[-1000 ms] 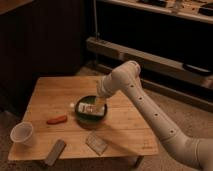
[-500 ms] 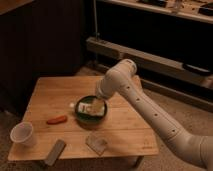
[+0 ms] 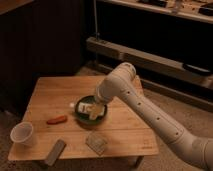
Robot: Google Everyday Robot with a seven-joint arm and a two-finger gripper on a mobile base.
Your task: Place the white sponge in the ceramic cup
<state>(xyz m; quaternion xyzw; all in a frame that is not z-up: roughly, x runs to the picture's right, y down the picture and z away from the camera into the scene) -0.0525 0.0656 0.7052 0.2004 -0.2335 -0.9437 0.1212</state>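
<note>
The ceramic cup point(image 3: 22, 134) is small, white and tapered, and stands upright at the table's front left corner. My gripper point(image 3: 92, 109) is above the dark green bowl point(image 3: 80, 118) at the table's middle, far right of the cup. Pale whitish and yellowish pieces show at the gripper above the bowl. I cannot tell whether they are the white sponge or gripper parts. A flat pale squarish pad point(image 3: 96, 142) lies in front of the bowl and may be a sponge.
The low wooden table point(image 3: 130, 135) also bears a red-orange oblong thing point(image 3: 56, 120) left of the bowl and a grey bar point(image 3: 55, 151) at the front edge. Dark cabinets stand behind, with shelving at the right.
The gripper stays above the green bowl, with only a slight shift of the wrist. The cup and the other things have not moved.
</note>
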